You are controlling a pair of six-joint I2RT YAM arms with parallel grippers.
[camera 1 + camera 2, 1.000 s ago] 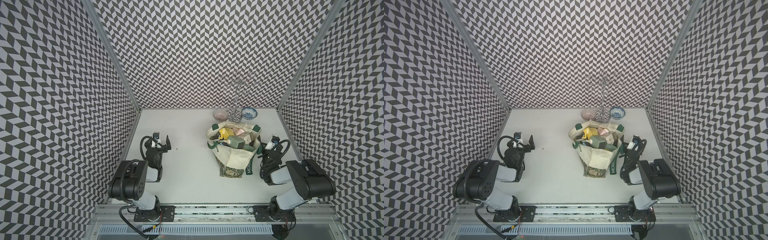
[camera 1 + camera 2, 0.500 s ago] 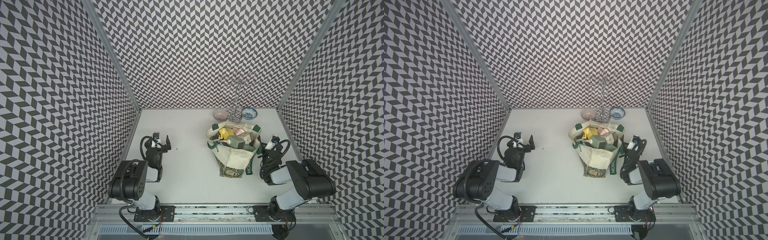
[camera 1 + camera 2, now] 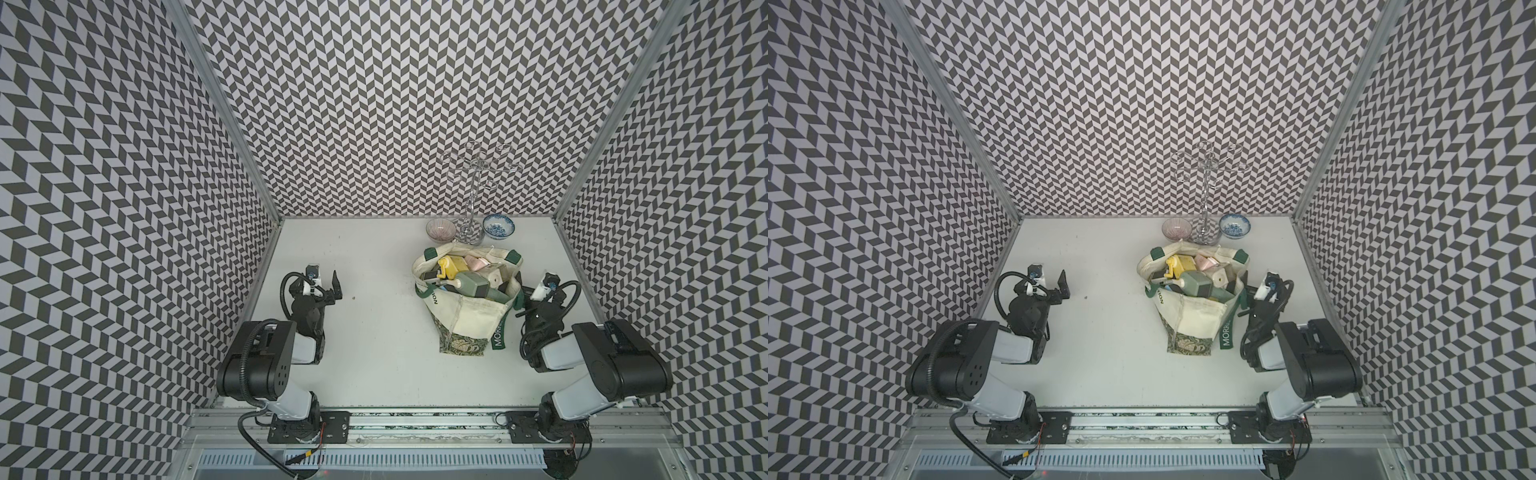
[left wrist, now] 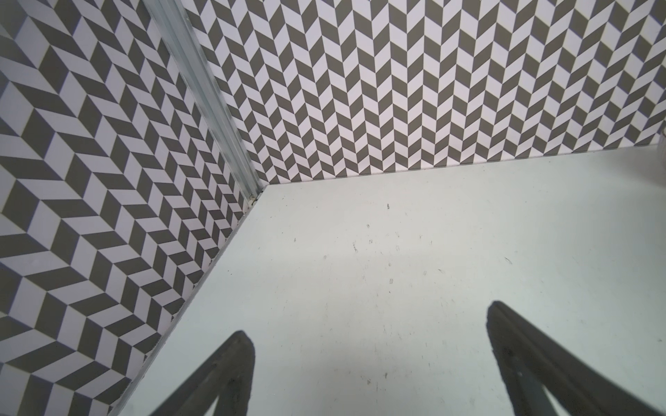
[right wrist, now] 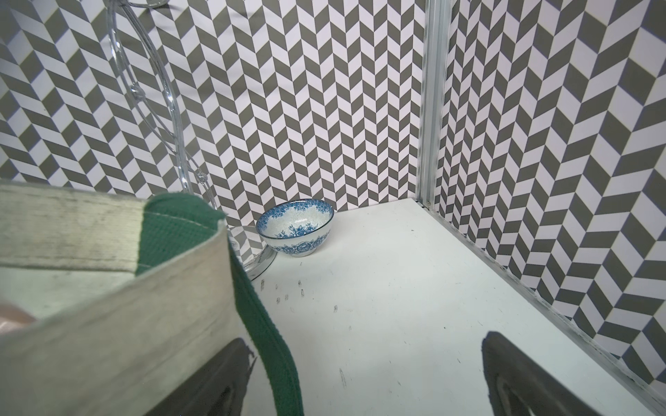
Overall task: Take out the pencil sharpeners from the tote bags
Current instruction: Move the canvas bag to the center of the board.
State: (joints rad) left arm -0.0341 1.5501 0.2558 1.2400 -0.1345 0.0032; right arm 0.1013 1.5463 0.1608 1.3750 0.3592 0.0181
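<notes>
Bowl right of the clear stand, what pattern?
The bowl is white with blue floral print, clearest in the right wrist view.

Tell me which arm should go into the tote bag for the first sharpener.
Right, probably. The right pincer, open, sits beside the tote bag, near the pencil sharpeners piled inside. The left pincer, also open, is across the bare table, far from the bag.

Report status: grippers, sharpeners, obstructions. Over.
Left gripper open over table; right gripper open, close beside bag. Sharpeners in bag, none out. Strap hangs by right gripper; blue bowl, stand behind bag.
</notes>
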